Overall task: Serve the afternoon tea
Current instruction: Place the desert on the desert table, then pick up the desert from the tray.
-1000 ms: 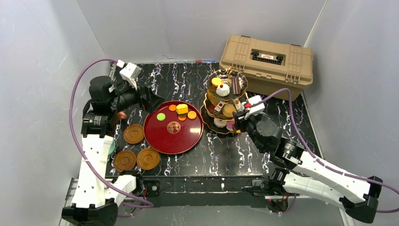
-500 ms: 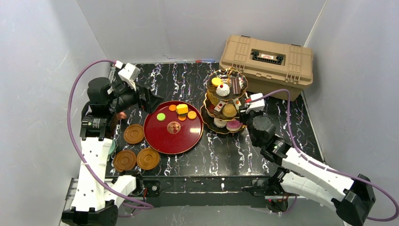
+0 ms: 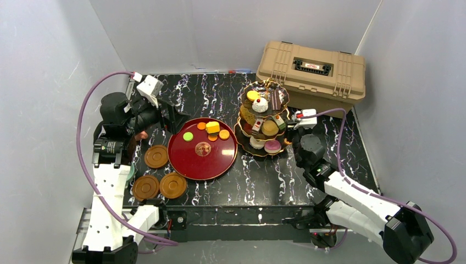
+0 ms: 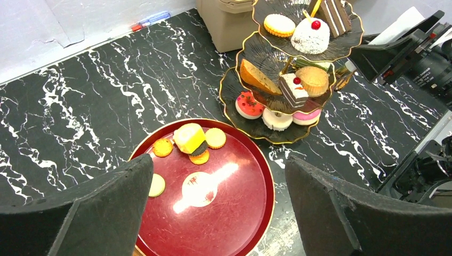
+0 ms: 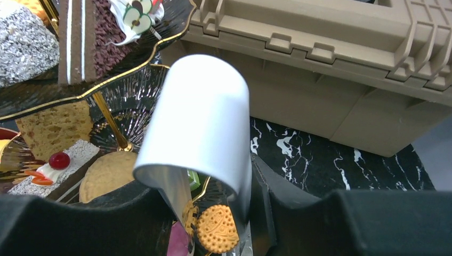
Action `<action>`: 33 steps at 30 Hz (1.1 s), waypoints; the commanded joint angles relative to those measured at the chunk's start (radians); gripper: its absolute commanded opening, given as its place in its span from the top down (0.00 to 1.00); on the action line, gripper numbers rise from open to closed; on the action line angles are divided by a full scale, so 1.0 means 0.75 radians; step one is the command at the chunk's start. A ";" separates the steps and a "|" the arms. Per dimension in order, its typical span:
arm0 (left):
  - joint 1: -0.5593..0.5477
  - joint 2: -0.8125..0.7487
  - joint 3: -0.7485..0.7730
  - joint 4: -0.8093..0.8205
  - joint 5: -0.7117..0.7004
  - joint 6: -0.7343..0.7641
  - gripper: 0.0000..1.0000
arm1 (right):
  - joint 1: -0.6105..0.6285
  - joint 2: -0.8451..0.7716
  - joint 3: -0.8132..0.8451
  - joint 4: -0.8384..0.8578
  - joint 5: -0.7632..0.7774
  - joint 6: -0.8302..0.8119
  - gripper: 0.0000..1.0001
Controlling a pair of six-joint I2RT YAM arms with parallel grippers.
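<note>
Gaping empty near the red tray (image 3: 189, 160), left jaws (right jaws clamp the metal tongs (image 5: 205, 117)).

Lit brightly and evenly from overhead. White glare at the centre of the red tray (image 4: 240, 213), glints along the tiered stand (image 4: 230, 88) rims. Sharp from above; close-up metal tongs (image 5: 205, 117) perhaps slightly soft.

White arms (image 3: 107, 181), black joints (image 3: 118, 107), purple cables (image 3: 82, 137), black left end effector (image 4: 217, 176)

Upright three-tier stand (image 4: 228, 88), pastries (image 4: 311, 36) on tiers
</note>
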 commanded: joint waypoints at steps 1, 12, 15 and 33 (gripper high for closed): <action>-0.004 -0.019 0.004 -0.029 -0.002 0.027 0.08 | -0.015 -0.032 -0.033 0.209 -0.032 0.086 0.69; -0.004 -0.025 0.017 -0.048 -0.004 0.039 0.07 | -0.021 -0.061 -0.072 0.209 -0.097 0.114 0.45; -0.004 -0.026 0.015 -0.050 -0.002 0.037 0.07 | -0.021 -0.092 -0.070 0.178 -0.123 0.116 0.43; -0.004 -0.046 -0.006 -0.058 -0.003 0.033 0.07 | -0.019 -0.360 0.029 -0.232 -0.506 0.217 0.83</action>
